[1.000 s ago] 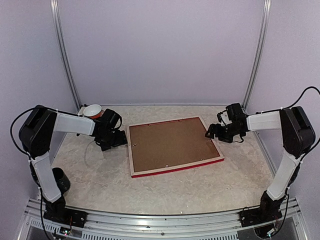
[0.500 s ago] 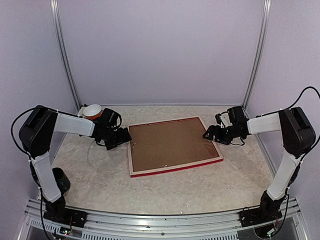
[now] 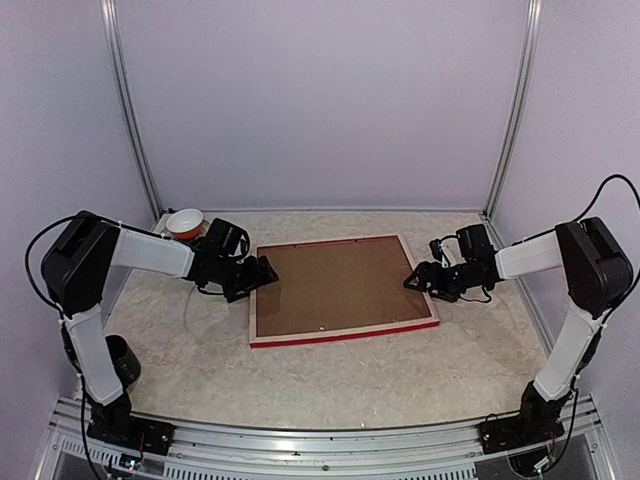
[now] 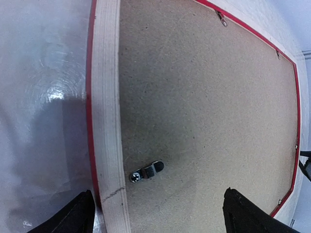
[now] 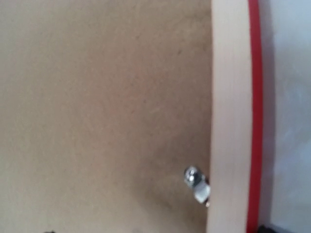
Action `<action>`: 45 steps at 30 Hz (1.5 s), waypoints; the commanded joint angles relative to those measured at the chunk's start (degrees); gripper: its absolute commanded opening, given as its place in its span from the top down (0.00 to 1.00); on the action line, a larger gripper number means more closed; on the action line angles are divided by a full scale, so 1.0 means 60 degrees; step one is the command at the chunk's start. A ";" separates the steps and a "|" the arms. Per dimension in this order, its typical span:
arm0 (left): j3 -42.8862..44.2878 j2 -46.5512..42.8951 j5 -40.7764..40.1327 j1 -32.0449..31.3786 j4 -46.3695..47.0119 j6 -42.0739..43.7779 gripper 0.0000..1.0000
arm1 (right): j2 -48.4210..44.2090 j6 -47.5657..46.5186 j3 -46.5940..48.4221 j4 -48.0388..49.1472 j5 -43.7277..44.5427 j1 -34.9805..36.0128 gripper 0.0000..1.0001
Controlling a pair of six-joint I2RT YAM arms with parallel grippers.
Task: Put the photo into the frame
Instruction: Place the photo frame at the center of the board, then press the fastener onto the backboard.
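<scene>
**Frame** (image 3: 345,333): lying face down on the table (image 3: 200,370), with its pale wood back up and a red edge showing. It is spanning the gap between the two grippers, one short side at each.

**Backing board** (image 3: 335,283): brown, sitting inside the frame's recess and filling it.

**Left gripper** (image 3: 262,272): jaws standing wide apart and gripping nothing. The frame's rim (image 4: 108,97) is running just ahead of and between the fingers. A turn clip (image 4: 147,172) is lying between the jaws, its tab seemingly resting over the board.

**Right gripper** (image 3: 413,281): jaws standing wide apart and holding nothing. The opposite rim (image 5: 228,97) and a second clip (image 5: 197,184) are sitting directly ahead of them.

**Photo**: not showing in any view. Whether it is lying under the board cannot be told.

**Bowl** (image 3: 185,221): white, sitting behind the left jaws, apart from them.

**Progress**: judged uncertain. The board is looking seated, so either the print is already inside, or the board is yet to be freed and lifted before loading. Both grippers seem to be turning the frame to straighten it.
</scene>
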 commanded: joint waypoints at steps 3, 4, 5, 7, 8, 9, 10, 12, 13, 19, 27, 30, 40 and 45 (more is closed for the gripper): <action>0.0417 0.0450 0.0301 -0.0290 0.0128 -0.0076 0.10 | -0.0643 0.0224 -0.0564 -0.0124 -0.0204 0.0200 0.11; 0.0499 0.0479 0.0196 -0.0317 -0.0051 -0.0069 0.10 | -0.0738 0.0218 -0.0598 -0.0201 -0.0135 0.0204 0.11; 0.0576 0.0505 0.0051 -0.0322 -0.0243 -0.0059 0.10 | -0.0838 0.0194 -0.0607 -0.0240 -0.0055 0.0204 0.11; 0.0748 0.0489 -0.0475 -0.0288 -0.0775 0.0011 0.10 | -0.1030 0.0115 -0.0598 -0.0400 0.0121 0.0204 0.11; 0.0858 0.0486 -0.0842 -0.0260 -0.1010 0.0086 0.10 | -0.1080 0.0078 -0.0551 -0.0479 0.0197 0.0204 0.11; 0.0948 0.0452 -0.1086 -0.0220 -0.1226 0.0197 0.10 | -0.1101 0.0032 -0.0506 -0.0540 0.0250 0.0204 0.11; 0.1060 0.0444 -0.1247 -0.0189 -0.1443 0.0285 0.10 | -0.1096 0.0004 -0.0446 -0.0606 0.0286 0.0204 0.11; 0.1321 0.0496 -0.1420 -0.0122 -0.1866 0.0465 0.11 | -0.1057 -0.0055 -0.0328 -0.0709 0.0341 0.0204 0.11; 0.1433 0.0517 -0.1422 -0.0118 -0.2047 0.0544 0.11 | -0.1019 -0.0069 -0.0271 -0.0743 0.0380 0.0204 0.11; 0.1800 0.0713 -0.1980 -0.0182 -0.2771 0.0876 0.14 | -0.0905 -0.0184 0.0040 -0.0926 0.0555 0.0204 0.11; 0.2267 0.1240 -0.2647 -0.0337 -0.3288 0.1249 0.16 | -0.0814 -0.0174 0.0167 -0.0906 0.0538 0.0204 0.11; 0.2314 0.1374 -0.2660 -0.0352 -0.3275 0.1241 0.17 | -0.0810 -0.0171 0.0155 -0.0910 0.0550 0.0204 0.11; 0.2440 0.1565 -0.2842 -0.0396 -0.3312 0.1310 0.20 | -0.0740 -0.0159 0.0162 -0.0908 0.0545 0.0204 0.11; 0.2603 0.1696 -0.3035 -0.0436 -0.3431 0.1355 0.22 | -0.0654 -0.0171 0.0296 -0.0958 0.0545 0.0204 0.11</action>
